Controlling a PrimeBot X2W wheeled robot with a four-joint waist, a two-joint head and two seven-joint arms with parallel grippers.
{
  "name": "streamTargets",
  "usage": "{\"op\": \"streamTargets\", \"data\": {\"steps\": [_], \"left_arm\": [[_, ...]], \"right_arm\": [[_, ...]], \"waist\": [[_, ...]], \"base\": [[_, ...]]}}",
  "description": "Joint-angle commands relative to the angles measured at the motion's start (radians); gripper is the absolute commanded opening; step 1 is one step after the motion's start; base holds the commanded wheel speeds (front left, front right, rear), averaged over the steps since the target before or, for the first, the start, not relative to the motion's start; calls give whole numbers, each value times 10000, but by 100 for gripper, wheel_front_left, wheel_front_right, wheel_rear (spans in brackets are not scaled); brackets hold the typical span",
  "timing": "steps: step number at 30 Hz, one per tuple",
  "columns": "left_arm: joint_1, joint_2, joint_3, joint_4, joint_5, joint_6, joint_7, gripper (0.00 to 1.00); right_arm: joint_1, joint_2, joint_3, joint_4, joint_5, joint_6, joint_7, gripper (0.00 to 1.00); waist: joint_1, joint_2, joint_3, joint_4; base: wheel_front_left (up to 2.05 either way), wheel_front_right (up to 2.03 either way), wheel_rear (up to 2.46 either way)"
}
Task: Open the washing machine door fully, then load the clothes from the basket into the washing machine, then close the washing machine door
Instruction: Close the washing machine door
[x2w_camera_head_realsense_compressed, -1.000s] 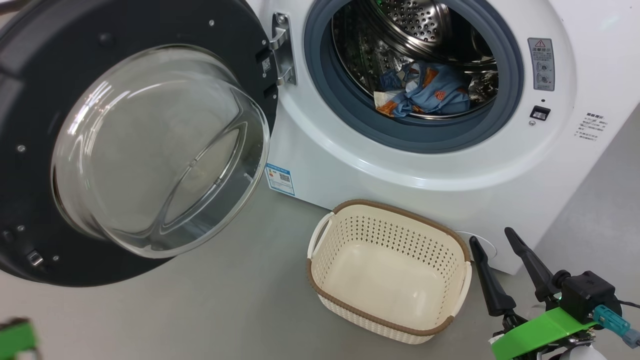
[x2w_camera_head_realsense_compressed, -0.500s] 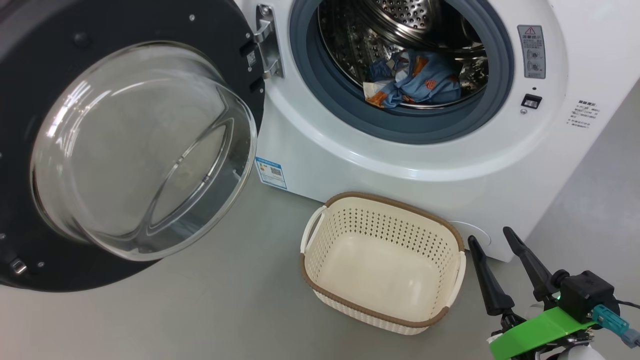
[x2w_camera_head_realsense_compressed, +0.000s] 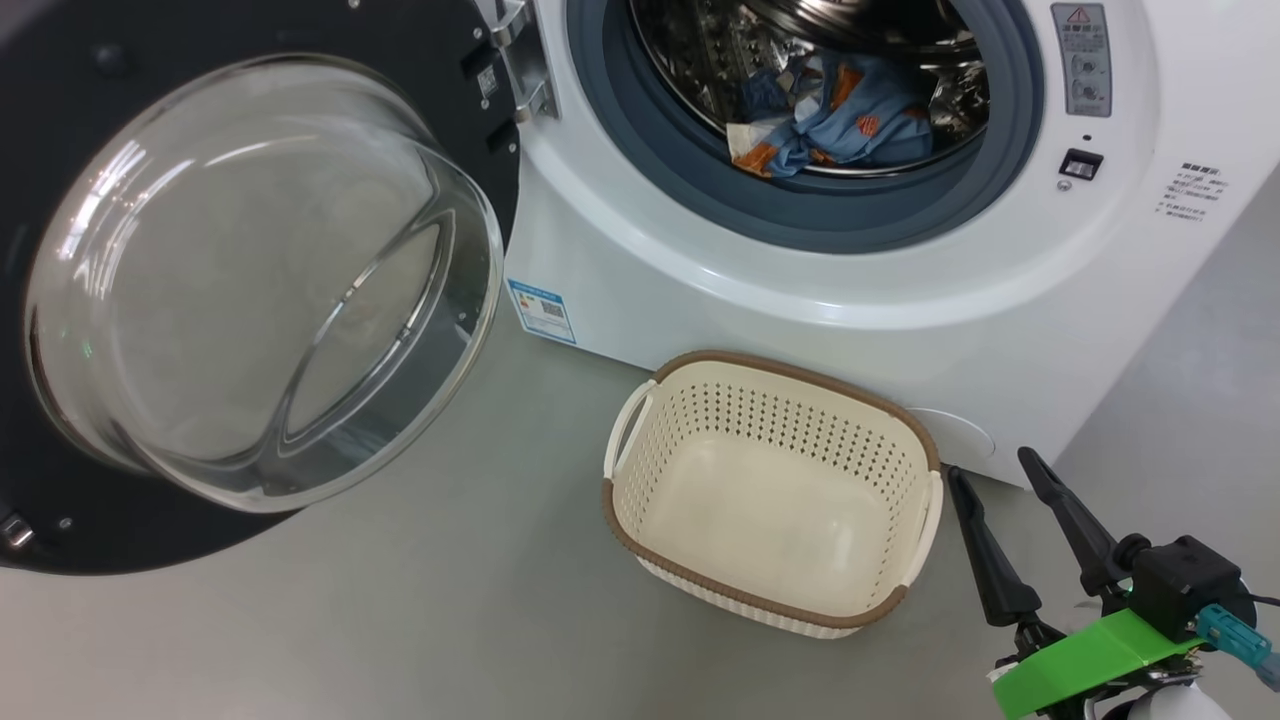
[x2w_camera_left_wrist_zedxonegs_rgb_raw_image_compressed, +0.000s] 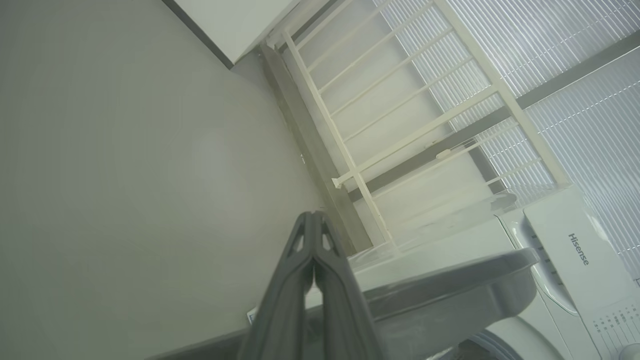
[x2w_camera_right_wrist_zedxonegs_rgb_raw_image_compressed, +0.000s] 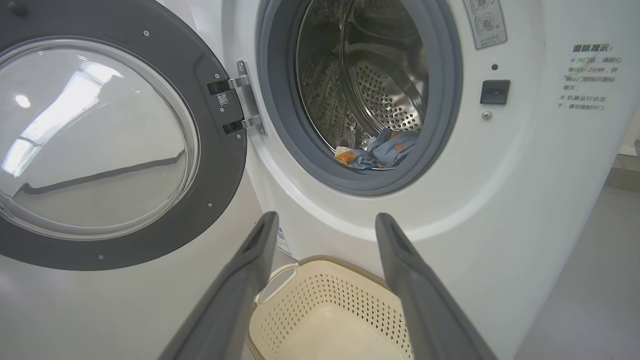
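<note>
Clothes (x2w_camera_head_realsense_compressed: 830, 125) lay bunched low in the drum (x2w_camera_head_realsense_compressed: 690, 70) of the washing machine (x2w_camera_head_realsense_compressed: 800, 290); basket (x2w_camera_head_realsense_compressed: 800, 365) on the floor (x2w_camera_head_realsense_compressed: 450, 620) just in front was empty, so we judged loading done, door closing left. We logged the washing machine door (x2w_camera_head_realsense_compressed: 250, 280) swung wide to the left, hinged on its right edge beside the gasket (x2w_camera_head_realsense_compressed: 830, 215), free edge off at the far left of the head view. Low right sat the right tool (x2w_camera_head_realsense_compressed: 990, 464), just beside the basket's right end, fingers spread apart, holding nothing, basket between it and the door. Meanwhile the left tool (x2w_camera_left_wrist_zedxonegs_rgb_raw_image_compressed: 313, 225) had fingers pressed together, nothing gripped; its wrist view caught a grey curved rim (x2w_camera_left_wrist_zedxonegs_rgb_raw_image_compressed: 450, 280) just past the fingertips, which we took for the door's edge. So we judged the left arm nearer: the push should come from the door's left side, sweeping rightward toward the opening. Whether the basket sat inside the swing path, we couldn't tell.
</note>
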Motion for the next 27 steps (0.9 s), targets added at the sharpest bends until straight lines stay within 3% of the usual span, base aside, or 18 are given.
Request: {"op": "streamTargets", "data": {"steps": [1, 13, 27], "left_arm": [[-366, 794, 105, -87, -78, -49, 282, 0], [-615, 574, -432, 159, -475, -49, 2043, 0], [387, 538, -1491, -1522, -682, -49, 4317, 0]], "right_arm": [[-297, -198, 182, -281, -75, 44, -51, 100], [-456, -336, 185, -261, -113, 44, -51, 100], [-346, -240, 199, -215, -105, 44, -51, 100]], "waist": [[0, 0, 136, 51], [0, 0, 381, 144], [0, 0, 104, 251]], "base": [[0, 0, 0], [0, 0, 0], [0, 0, 0]]}}
